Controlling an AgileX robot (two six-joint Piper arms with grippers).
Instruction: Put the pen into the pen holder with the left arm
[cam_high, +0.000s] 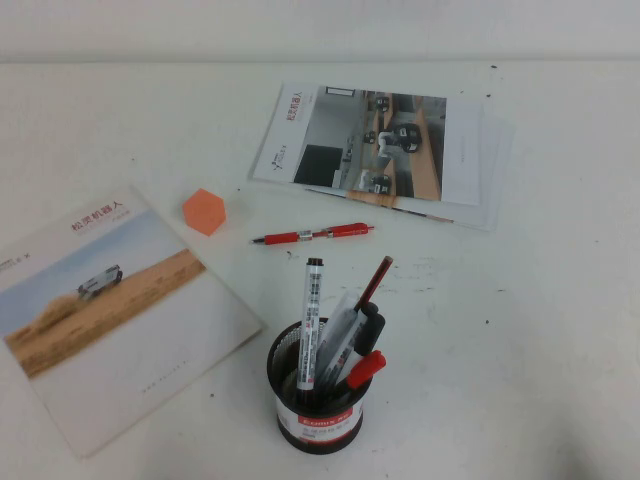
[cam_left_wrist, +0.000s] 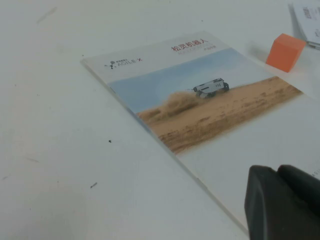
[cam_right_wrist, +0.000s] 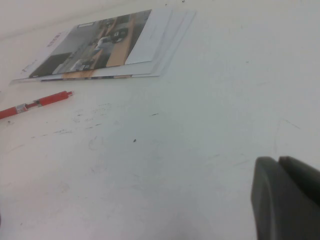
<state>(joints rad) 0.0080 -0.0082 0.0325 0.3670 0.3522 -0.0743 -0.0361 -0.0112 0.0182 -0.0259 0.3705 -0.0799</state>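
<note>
Pen (cam_high: 312, 235) lies flat on the tabletop (cam_high: 520, 330), just beyond the pen holder (cam_high: 320, 405), free of everything. Looks light, stiff, smooth plastic that could roll or slip; best pinched across the barrel near its clear middle. Long axis runs roughly side to side, pointed tip toward the orange block (cam_high: 205, 211), clicker end slightly farther away. Holder already packed with a marker, pencil and others, little room left. Booklet with desert car (cam_high: 110, 310) beside the holder, brochure stack (cam_high: 390, 150) beyond the pen. Left gripper (cam_left_wrist: 282, 202) hovers over that booklet, right gripper (cam_right_wrist: 287, 200) over bare tabletop; both grasp nothing, fully closed.
</note>
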